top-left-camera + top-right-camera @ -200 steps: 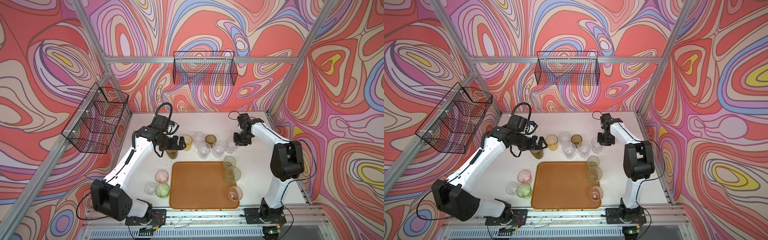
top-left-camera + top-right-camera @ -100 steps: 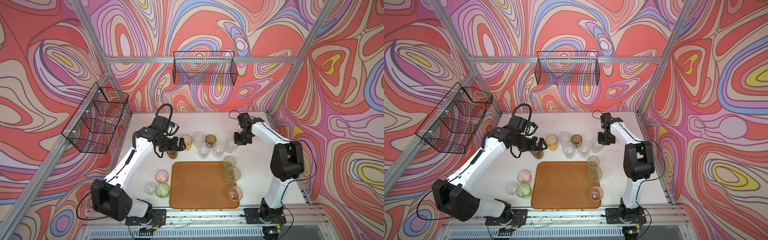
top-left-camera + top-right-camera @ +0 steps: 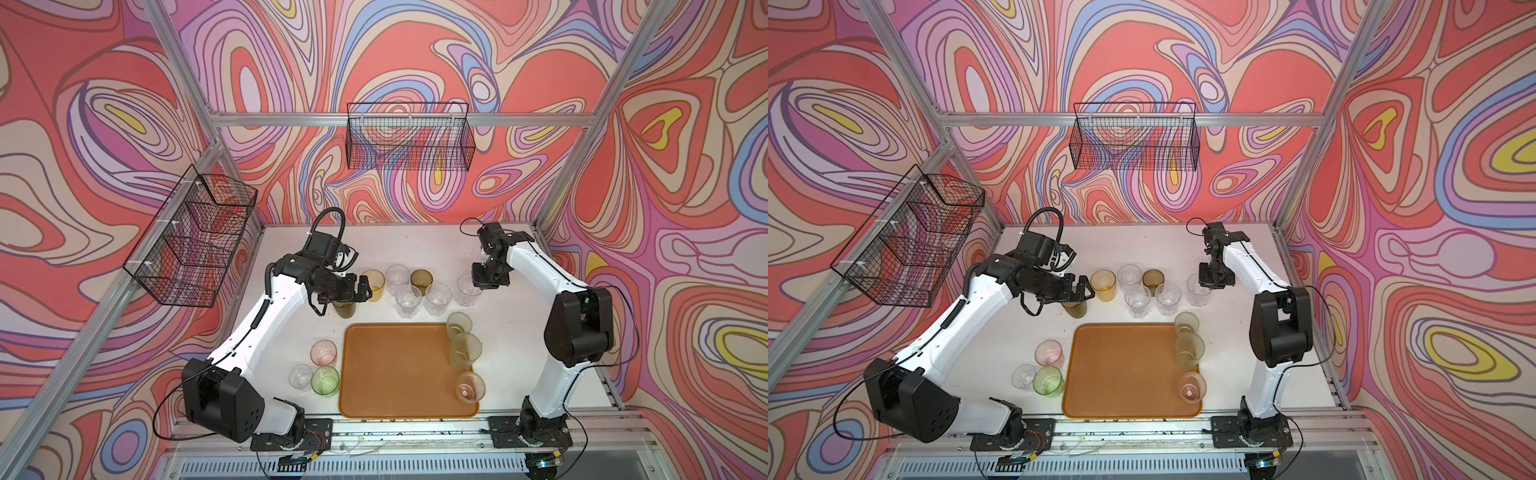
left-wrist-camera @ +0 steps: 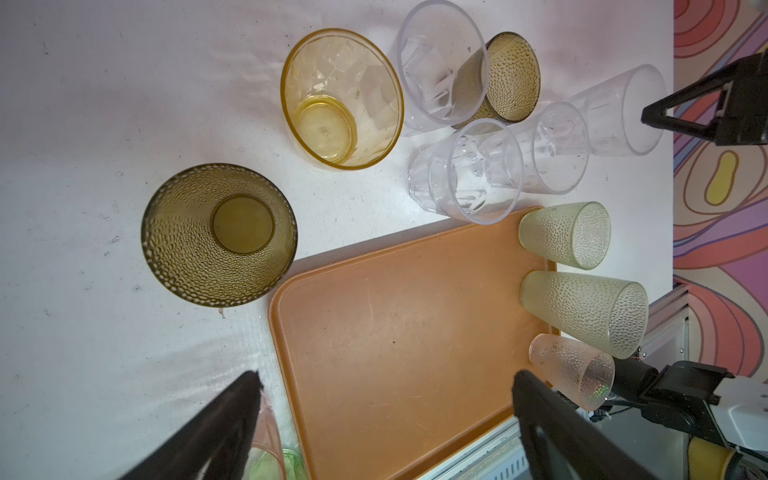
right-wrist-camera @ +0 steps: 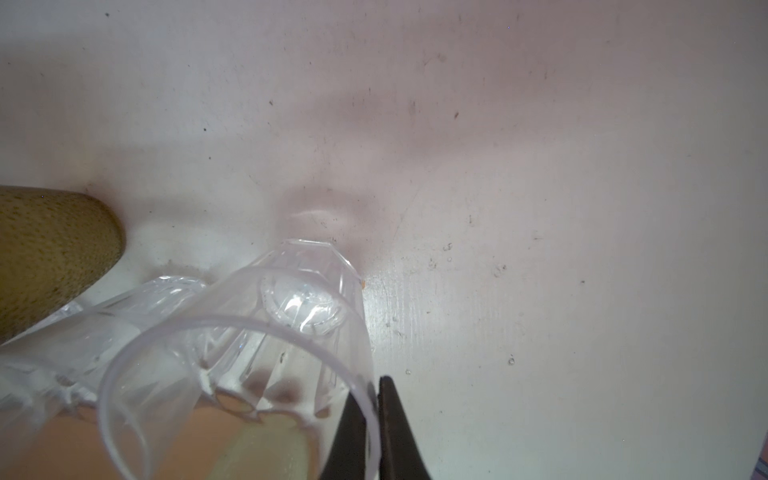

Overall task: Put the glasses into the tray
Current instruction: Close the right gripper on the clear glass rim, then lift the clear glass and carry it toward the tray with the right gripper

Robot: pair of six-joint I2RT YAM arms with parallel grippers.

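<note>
My right gripper (image 5: 372, 399) is shut on the rim of a clear faceted glass (image 5: 266, 332), one finger inside and one outside. That glass (image 3: 468, 289) is lifted just off the table at the right end of the cluster behind the orange-brown tray (image 3: 399, 370). My left gripper (image 4: 386, 378) is open and empty, hovering over a dark olive glass (image 3: 344, 309) by the tray's far left corner. Two pale green glasses (image 3: 465, 351) and a pink one (image 3: 469, 386) stand upright along the tray's right edge. An amber glass (image 3: 372, 284), an olive glass and clear glasses (image 3: 408, 300) fill the cluster.
Left of the tray stand a pink glass (image 3: 323, 352), a clear glass (image 3: 301, 376) and a bright green glass (image 3: 325, 380). Black wire baskets hang on the back wall (image 3: 409, 137) and the left wall (image 3: 193, 237).
My right gripper has closed its jaws on the clear glass's rim. The left gripper has not moved and stays open.
</note>
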